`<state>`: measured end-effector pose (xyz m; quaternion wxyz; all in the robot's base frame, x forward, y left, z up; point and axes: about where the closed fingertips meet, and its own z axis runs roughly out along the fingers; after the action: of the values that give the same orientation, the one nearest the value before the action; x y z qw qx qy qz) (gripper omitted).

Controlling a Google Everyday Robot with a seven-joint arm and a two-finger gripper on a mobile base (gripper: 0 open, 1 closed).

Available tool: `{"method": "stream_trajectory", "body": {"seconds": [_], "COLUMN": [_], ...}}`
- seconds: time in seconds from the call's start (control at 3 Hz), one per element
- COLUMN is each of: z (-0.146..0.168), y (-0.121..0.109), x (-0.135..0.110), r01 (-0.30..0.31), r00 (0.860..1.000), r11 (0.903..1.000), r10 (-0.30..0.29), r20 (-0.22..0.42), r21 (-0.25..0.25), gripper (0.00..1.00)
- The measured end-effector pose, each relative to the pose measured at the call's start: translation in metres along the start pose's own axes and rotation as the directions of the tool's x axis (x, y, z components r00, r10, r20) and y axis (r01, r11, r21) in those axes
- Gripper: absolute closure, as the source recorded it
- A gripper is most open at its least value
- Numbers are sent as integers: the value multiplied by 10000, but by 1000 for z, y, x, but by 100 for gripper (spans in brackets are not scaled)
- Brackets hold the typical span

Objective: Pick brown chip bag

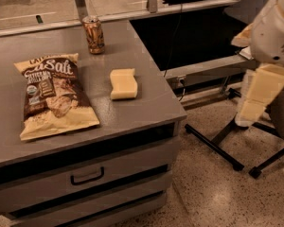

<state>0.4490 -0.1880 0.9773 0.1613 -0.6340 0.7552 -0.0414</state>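
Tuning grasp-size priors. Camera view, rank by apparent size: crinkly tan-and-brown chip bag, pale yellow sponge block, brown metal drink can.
1. Crinkly brown chip bag, clearly largest.
2-3. Pale yellow sponge and brown drink can look alike; the can stands farther back, so unranked.
The gripper hangs right of the grey counter.

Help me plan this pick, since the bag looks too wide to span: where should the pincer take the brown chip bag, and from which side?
Probably its right long edge, from above. The brown chip bag lies flat on the counter, so a top-down pinch at the thin rim suits best. The pincer hangs to the right, beyond the counter; the sponge lies apart from that edge.
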Motion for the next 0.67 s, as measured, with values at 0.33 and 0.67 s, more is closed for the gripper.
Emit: {"method": "stream_trajectory", "body": {"seconds": [0.33,0.67], "z": [16,30], "y": [-9,-13], "x": [-59,-139], "r01": [1630,3552], "r00": [9865,9326], "r11": [9866,9337], "r10": [-1632,-3572], "r20": [135,521], "r21": [99,451], "gripper": [0,0]}}
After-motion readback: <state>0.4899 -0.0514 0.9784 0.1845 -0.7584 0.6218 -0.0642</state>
